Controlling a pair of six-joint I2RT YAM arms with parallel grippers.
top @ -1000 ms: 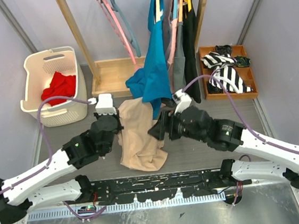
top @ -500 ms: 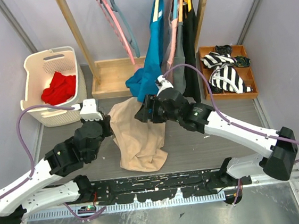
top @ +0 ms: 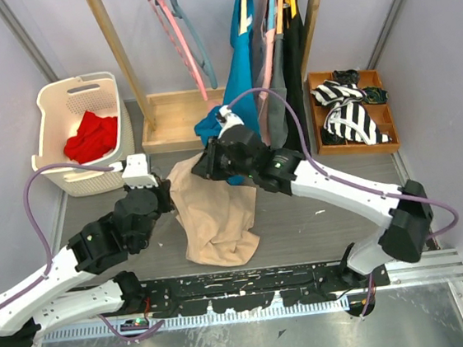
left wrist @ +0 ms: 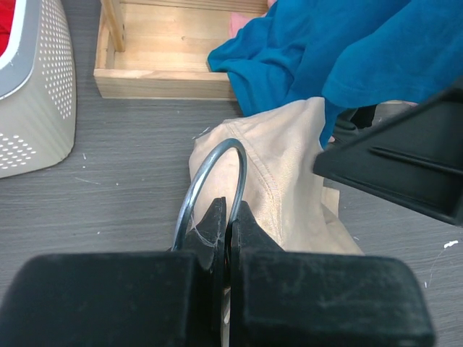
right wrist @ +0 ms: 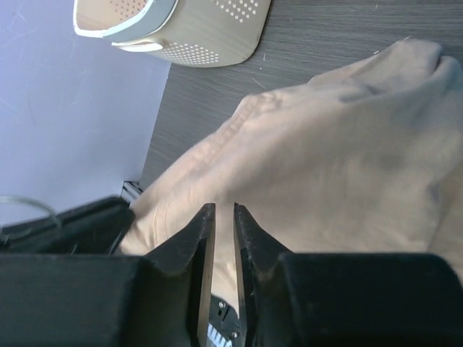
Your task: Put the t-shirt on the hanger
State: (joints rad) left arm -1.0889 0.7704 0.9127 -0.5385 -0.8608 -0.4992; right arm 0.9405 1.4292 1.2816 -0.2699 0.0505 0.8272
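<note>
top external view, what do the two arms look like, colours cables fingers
The left arm and the right arm both have glossy white link shells between bulky black joint housings. A purple cable loops from each forearm to a small white block at the wrist. The fingers are matte black, flat-faced and taper to narrow tips, alike on both arms.

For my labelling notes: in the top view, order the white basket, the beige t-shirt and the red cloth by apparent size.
1. white basket
2. beige t-shirt, crumpled, not far behind the basket
3. red cloth, clearly smallest
</note>
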